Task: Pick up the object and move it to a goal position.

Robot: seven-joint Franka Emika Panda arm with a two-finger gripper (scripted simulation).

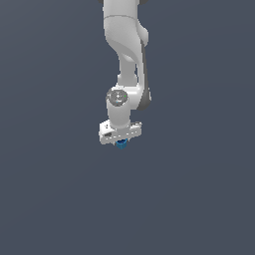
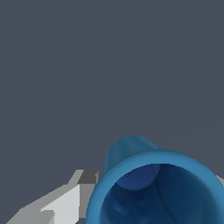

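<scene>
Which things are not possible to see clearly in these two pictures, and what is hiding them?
- Blue cup, exterior view: too small, partly hidden under the white gripper; its front rim, some of its dark inside and its side show.
- Cup, wrist view: cut off by the picture's edge.
- Gripper fingers: one partly visible in the wrist view, the other almost fully behind the cup; contact with the cup cannot be confirmed.
- Goal position: no marker in either view.
- Arm base: cut off at the exterior view's top.

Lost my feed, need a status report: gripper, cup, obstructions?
Gripper closed on blue cup. Cup sits between fingers. Nothing else in view.
</scene>
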